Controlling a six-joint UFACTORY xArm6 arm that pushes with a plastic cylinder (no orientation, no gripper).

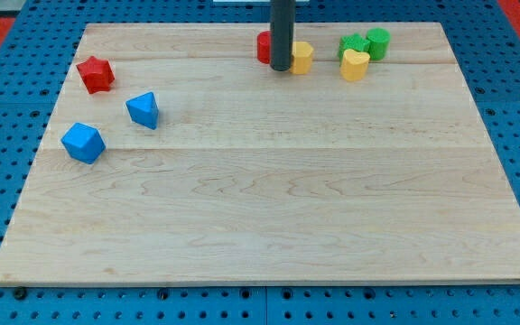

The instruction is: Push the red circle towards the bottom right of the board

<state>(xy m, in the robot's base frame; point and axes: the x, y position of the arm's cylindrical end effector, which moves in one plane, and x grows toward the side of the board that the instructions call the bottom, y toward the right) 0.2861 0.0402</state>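
The red circle [264, 47] stands near the top middle of the wooden board [269, 217], partly hidden behind my rod. My tip [281, 68] rests on the board just in front of it, at its lower right edge, between it and a yellow block [302, 57] that sits right beside the rod on the view's right. Whether the tip touches either block cannot be told.
A yellow heart [355, 65], a green block [353, 44] and a green cylinder [378, 42] cluster at the top right. A red star [95, 74], a blue triangular block [143, 110] and a blue block [83, 142] lie at the left.
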